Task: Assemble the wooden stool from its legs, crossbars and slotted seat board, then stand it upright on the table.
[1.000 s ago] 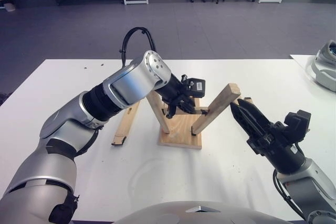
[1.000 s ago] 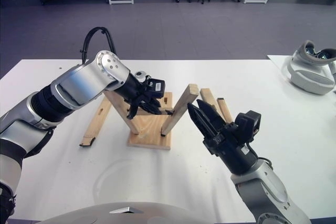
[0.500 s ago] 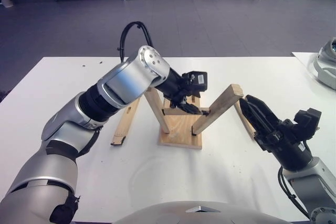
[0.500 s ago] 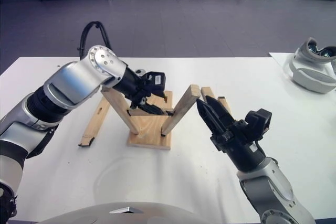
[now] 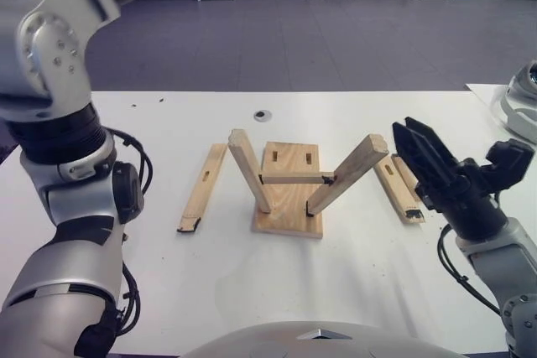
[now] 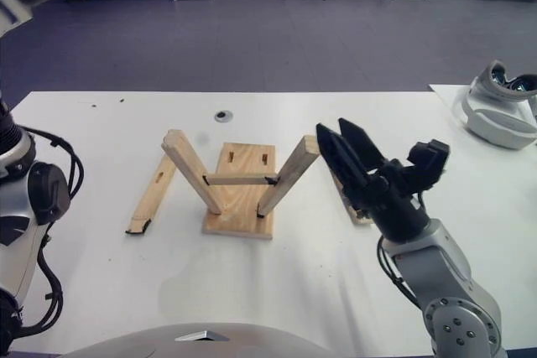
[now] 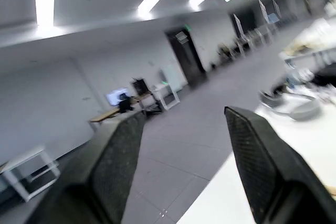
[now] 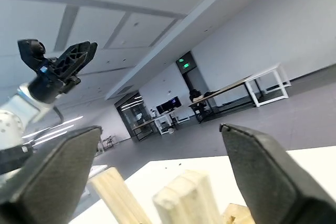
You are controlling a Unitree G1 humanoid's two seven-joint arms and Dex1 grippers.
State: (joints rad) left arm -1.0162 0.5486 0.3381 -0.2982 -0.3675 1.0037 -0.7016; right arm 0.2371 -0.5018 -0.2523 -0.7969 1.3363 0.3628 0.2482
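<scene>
- Our left arm is flung way up, elbow high over the left end of the bench (image 5: pixel 352 274). The left pincer (image 7: pixel 184 114) points out into the room, with its fingers (image 7: pixel 115 166) half open and nothing between them.
- Our right arm sits low at the right side of the bench, forearm angled in toward the middle. The right pincer (image 5: pixel 404 127) hangs in the air just right of the stool, tips aimed its way, fingers apart and empty.
- The board (image 5: pixel 289 207) lies flat mid-bench with two legs stuck in it. The left leg (image 5: pixel 249 169) and the right leg (image 5: pixel 348 173) lean away from each other in a V.
- The crossbar (image 5: pixel 295 178) runs between them about halfway up, touching both.
- A spare leg (image 5: pixel 201 186) lies flat just left of the board. Two more sticks (image 5: pixel 393 184) lie to its right, partly hidden behind the right pincer.
- A headset (image 5: pixel 522 111) sits at the far right edge.
</scene>
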